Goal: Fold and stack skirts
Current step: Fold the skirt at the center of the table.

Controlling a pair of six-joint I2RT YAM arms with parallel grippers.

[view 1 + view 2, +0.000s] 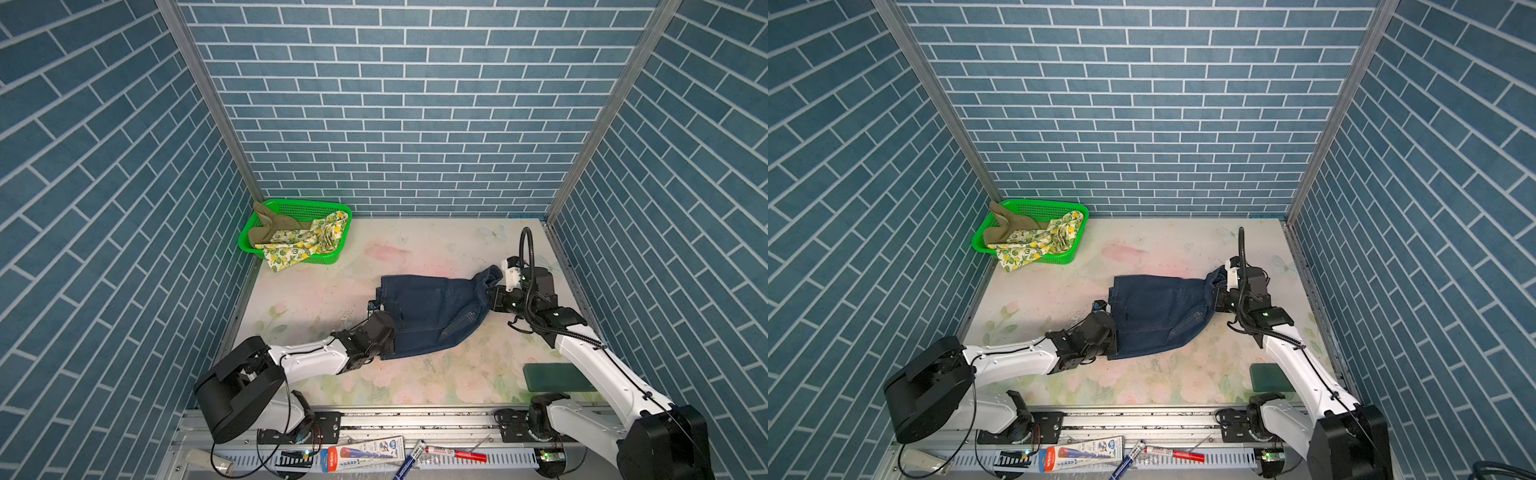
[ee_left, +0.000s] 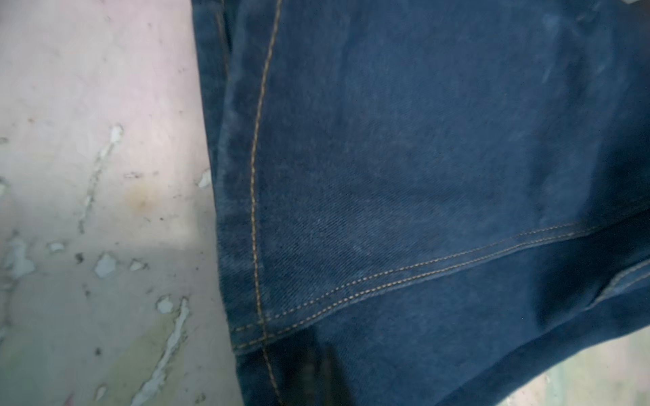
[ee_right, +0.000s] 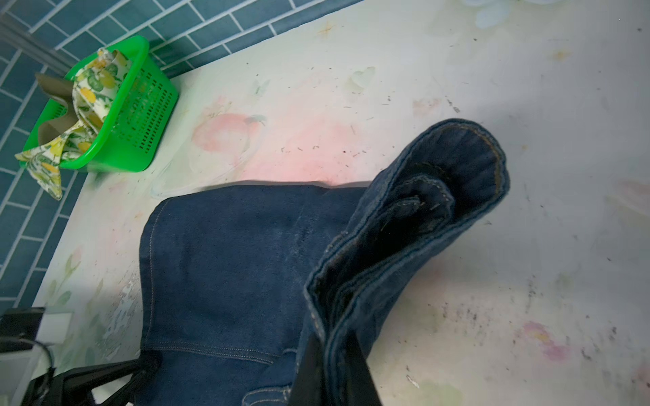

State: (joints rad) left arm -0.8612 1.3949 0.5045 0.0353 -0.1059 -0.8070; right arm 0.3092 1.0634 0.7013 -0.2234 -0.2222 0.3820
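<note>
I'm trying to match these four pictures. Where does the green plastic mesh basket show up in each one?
Both top views: the green plastic mesh basket sits in the far corner of the table, on the robot's left side.
Left wrist view: not in it.
Right wrist view: the basket stands at the table's corner, well beyond the skirt.
Shared landmark: the dark blue denim skirt, visible in all four views.

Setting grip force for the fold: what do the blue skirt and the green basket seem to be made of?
The blue skirt: likely heavy cotton denim, matte; diagonal twill weave and tan topstitching show in the left wrist view. The green basket: moulded plastic, probably rigid, slightly glossy; walls perforated with rows of slots.
</note>
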